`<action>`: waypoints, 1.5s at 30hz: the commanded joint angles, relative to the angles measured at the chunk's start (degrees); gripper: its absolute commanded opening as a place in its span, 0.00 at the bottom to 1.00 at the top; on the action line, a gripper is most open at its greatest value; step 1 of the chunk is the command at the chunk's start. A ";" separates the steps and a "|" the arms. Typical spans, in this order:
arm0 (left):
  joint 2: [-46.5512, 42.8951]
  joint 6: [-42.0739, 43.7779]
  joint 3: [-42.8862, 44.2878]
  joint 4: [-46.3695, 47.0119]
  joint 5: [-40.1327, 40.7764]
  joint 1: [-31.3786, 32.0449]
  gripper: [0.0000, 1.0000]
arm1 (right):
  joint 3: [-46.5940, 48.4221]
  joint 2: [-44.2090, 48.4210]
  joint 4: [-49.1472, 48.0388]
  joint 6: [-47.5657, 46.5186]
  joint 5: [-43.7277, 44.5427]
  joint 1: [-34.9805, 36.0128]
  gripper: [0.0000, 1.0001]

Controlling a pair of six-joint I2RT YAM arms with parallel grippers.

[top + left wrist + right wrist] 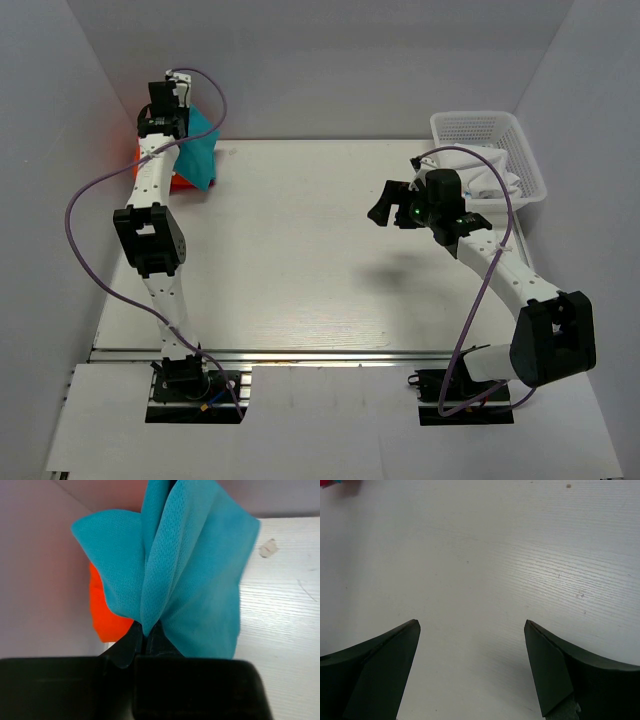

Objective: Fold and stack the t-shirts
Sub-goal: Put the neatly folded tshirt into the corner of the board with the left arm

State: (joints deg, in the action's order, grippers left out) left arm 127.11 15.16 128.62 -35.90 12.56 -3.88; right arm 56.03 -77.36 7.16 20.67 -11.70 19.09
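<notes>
While the left gripper [146, 639] pinches a bunch of the teal shirt [195, 580] tight, the cloth hangs over the orange shirt [102, 617] in the far left corner, likely for stacking. The right gripper [472, 630] hovers wide open, empty, above the table [495, 555].

I can't read any text, label, brand, number or sign in any of my three views.
</notes>
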 commanded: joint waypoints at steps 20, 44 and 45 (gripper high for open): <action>13.51 -9.43 7.00 12.52 -7.20 -12.64 0.14 | 6.90 -6.84 -2.33 0.87 -4.03 0.16 0.90; -3.89 -14.22 -7.77 12.52 -2.89 -6.68 1.00 | 6.73 -9.91 -1.97 -3.00 -8.34 0.07 0.90; -3.28 -13.15 -7.77 12.52 -1.93 -5.62 1.00 | 6.81 -10.26 -2.15 -3.00 -8.42 0.16 0.90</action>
State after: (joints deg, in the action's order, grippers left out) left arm 127.96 -1.72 121.54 -24.64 10.46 -12.99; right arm 61.47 -87.07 6.28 19.03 -18.85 19.14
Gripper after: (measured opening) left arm 0.995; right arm 0.904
